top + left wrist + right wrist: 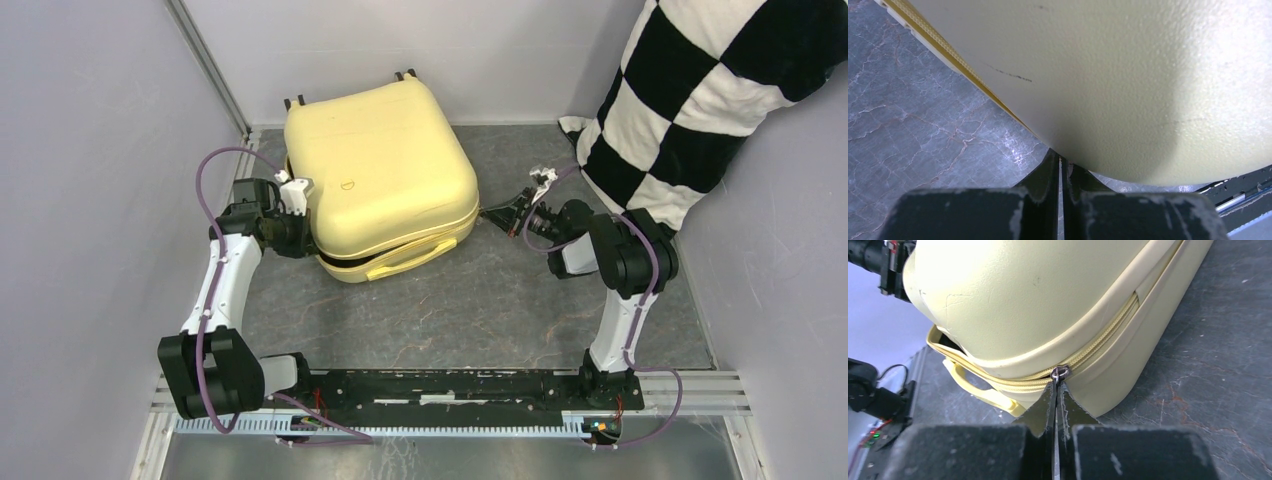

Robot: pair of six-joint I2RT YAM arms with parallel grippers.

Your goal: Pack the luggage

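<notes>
The pale-yellow luggage (380, 170) lies flat on the grey floor with its lid down and its yellow side handle (405, 258) facing the arms. The lid still gapes at the near left corner (943, 342). My left gripper (305, 238) is shut with nothing in it, and its tips (1063, 161) touch the rounded shell (1123, 75) on the case's left side. My right gripper (487, 210) is at the near right corner. It is shut (1057, 382) on the metal zipper pull (1060, 372) of the yellow zipper (1098, 340).
A black-and-white checkered pillow (700, 90) leans in the back right corner, just behind the right arm. Grey walls close in on the left, back and right. The arms' mounting rail (450, 385) runs along the near edge.
</notes>
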